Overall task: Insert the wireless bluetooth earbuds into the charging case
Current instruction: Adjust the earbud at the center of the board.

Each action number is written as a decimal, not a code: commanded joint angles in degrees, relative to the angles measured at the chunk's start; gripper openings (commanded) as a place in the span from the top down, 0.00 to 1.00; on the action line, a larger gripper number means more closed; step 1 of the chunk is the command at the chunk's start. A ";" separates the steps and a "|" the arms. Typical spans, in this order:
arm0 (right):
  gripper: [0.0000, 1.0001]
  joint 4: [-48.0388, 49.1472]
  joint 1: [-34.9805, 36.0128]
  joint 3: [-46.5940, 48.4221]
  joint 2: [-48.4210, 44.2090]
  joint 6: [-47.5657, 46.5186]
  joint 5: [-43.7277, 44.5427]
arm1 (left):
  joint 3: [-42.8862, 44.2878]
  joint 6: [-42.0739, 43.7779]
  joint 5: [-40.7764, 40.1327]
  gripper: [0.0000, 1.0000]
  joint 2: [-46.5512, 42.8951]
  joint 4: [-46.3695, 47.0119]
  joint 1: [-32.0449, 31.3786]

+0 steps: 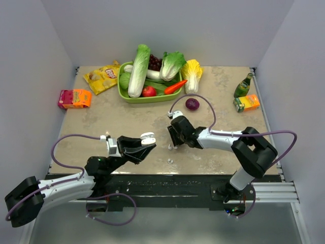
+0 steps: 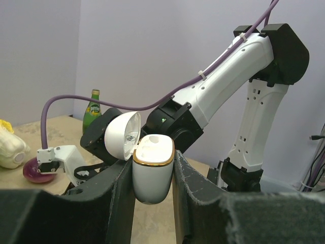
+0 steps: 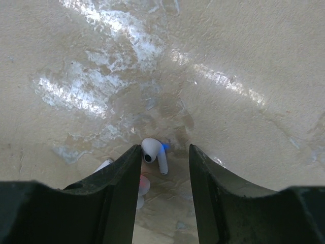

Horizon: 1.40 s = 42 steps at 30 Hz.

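The left jaws are clamped tight on the charging case point(image 2: 152, 173), which stands upright between them with its hinged lid swung open. The right jaws stand partly apart, low over the surface point(image 1: 101, 117). They straddle one of the wireless bluetooth earbuds point(image 3: 152, 152), which lies on the surface between them, close against one finger and not gripped. A second earbud point(image 1: 170, 160) lies on the surface nearer the front edge, near the right jaws.
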 commanded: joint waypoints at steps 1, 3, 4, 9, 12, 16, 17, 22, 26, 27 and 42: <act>0.54 -0.05 -0.86 2.30 -0.18 0.37 1.16 | -18.12 0.23 -0.28 1.00 -0.02 3.78 -0.32; 0.54 0.12 -1.13 2.21 -0.18 0.55 1.16 | -18.04 0.15 -0.28 1.00 0.15 3.78 -0.24; 0.54 0.21 -1.21 2.12 -0.18 0.72 1.33 | -18.12 0.14 -0.28 1.00 0.06 3.69 -0.32; 0.53 1.35 -1.30 1.60 -0.44 1.07 0.19 | -18.12 -0.12 -0.37 1.00 0.15 3.69 -0.33; 0.54 2.58 -1.30 1.51 -0.62 1.34 -1.74 | -18.12 -0.21 -0.46 1.00 0.24 3.69 -0.32; 0.59 1.71 -1.30 3.00 1.31 1.25 -1.92 | -18.12 -0.21 -0.46 1.00 0.33 3.78 -0.33; 0.59 1.62 -1.30 3.26 1.75 1.25 -1.92 | -18.04 -0.29 -0.46 1.00 0.24 3.78 -0.33; 0.60 0.39 -1.39 3.44 1.84 0.63 -0.78 | -18.12 -0.30 -0.46 1.00 -0.02 3.43 -0.33; 0.60 -0.58 -1.30 3.62 1.84 0.46 0.36 | -18.04 -0.30 -0.55 1.00 0.41 3.51 -0.24; 0.61 -0.75 -1.30 3.70 1.93 0.37 0.71 | -18.04 -0.30 -0.46 1.00 0.50 3.60 -0.24; 0.57 -2.34 -0.34 4.23 3.86 -0.16 -0.34 | -18.21 -0.82 0.07 1.00 2.70 6.23 -0.24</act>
